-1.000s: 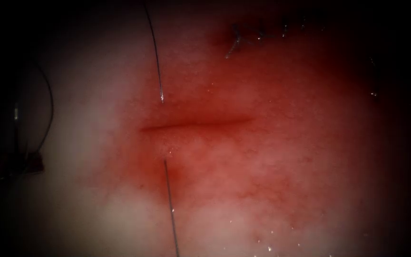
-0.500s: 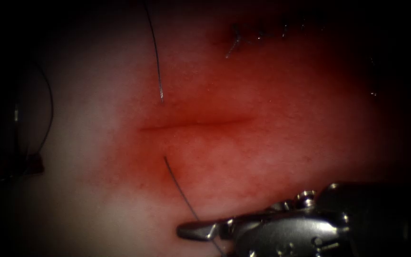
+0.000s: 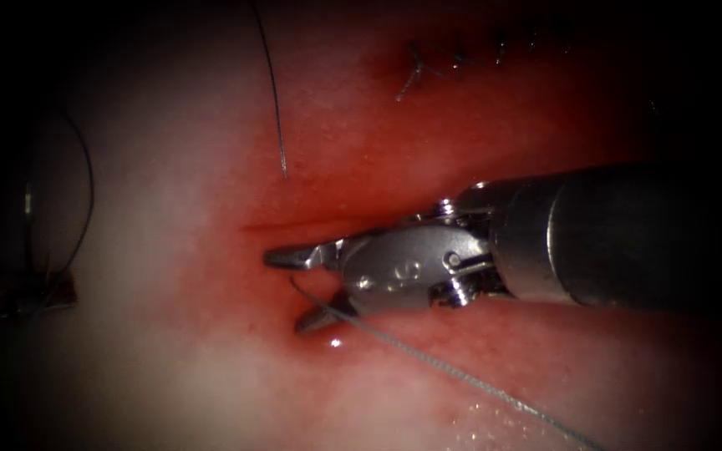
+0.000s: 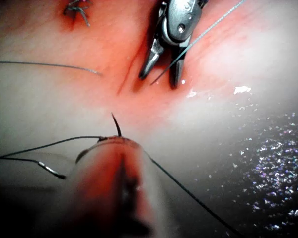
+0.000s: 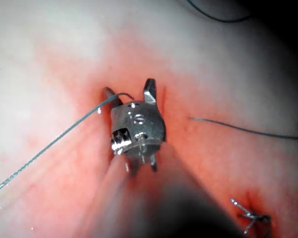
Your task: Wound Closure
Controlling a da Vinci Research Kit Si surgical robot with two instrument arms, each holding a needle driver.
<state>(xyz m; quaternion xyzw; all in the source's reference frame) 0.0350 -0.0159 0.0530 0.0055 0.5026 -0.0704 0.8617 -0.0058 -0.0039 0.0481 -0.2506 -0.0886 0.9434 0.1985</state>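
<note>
Right tool [image 3: 294,288] spread wide at the cut [image 3: 261,226], holding nothing; thread [image 3: 461,376] crosses between its jaws. Left wrist view shows the left tool [image 4: 114,163], grip indeterminate; needle unlocated.

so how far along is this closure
Done: one thread pass crosses under the cut near its left end, going in above it and coming out below. In hand: the right gripper is open around the lower strand and holds nothing. The left tool has a dark curved point at its tip, possibly the needle. Left: no knot shows, and the rest of the cut is unstitched.
</note>
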